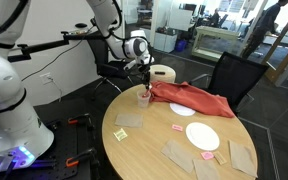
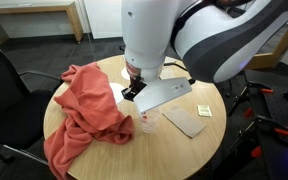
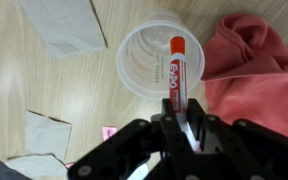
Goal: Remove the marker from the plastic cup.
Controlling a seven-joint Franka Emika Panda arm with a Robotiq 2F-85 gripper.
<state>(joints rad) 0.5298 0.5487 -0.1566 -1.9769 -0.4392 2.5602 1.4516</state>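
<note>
We see gripper (image 3: 186,120) above cup (image 3: 127,62), fingers narrowed, clamping marker (image 3: 175,72) at near end. Marker's red-capped end sits inside cup. Red cloth (image 3: 256,58) just beside cup. Cup stands on table (image 3: 12,85).

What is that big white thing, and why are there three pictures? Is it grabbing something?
The big white thing is a robot arm, and a person steers it. Two pictures come from cameras standing near the round table, each looking from a different side. The third comes from a camera on the arm's wrist, looking down past its gripper, a claw with two fingers. On the table lie a red cloth, two white plates, some paper pieces and a tiny plastic cup. A marker with a red cap leans in the cup, and the claw looks closed around its other end.
</note>
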